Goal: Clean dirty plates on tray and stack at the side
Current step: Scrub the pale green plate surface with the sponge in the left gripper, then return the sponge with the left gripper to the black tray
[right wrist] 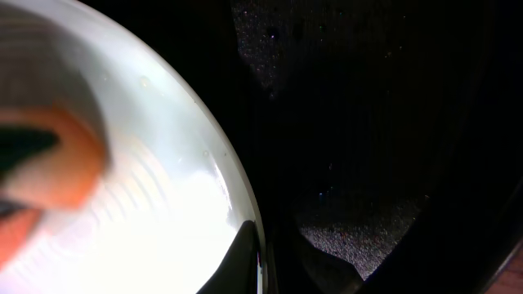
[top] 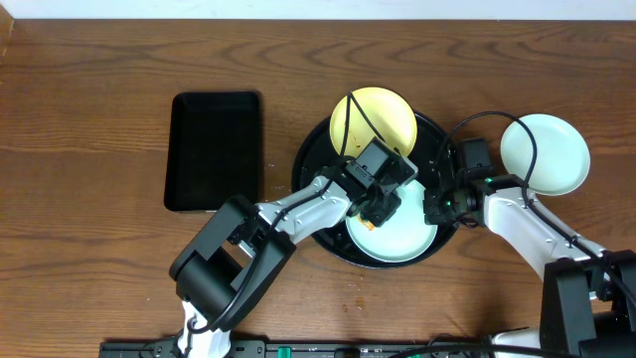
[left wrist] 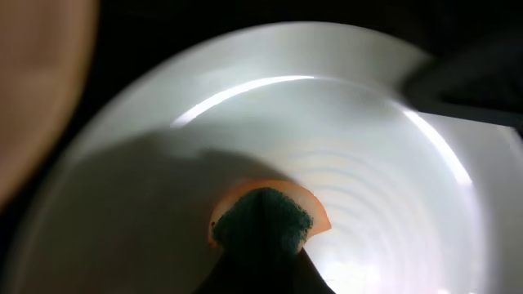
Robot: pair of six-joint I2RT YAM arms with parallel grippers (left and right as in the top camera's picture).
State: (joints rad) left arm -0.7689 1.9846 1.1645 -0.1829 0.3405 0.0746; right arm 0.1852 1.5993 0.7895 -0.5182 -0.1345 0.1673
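The round black tray (top: 316, 151) sits at the table's middle. A pale yellow plate (top: 383, 114) lies at its far side. A mint-white plate (top: 402, 242) lies at its near side. My left gripper (top: 378, 211) is shut on an orange sponge with a green scrub face (left wrist: 265, 214) and presses it onto this plate (left wrist: 343, 122). My right gripper (top: 435, 207) is shut on the plate's right rim (right wrist: 233, 188), one finger inside and one outside. The sponge also shows in the right wrist view (right wrist: 57, 167). A second mint-white plate (top: 545, 152) rests on the table right of the tray.
A smaller rectangular black tray (top: 215, 151) lies left of the round tray. Cables run over the yellow plate and the right plate. The table is brown wood (top: 99, 249).
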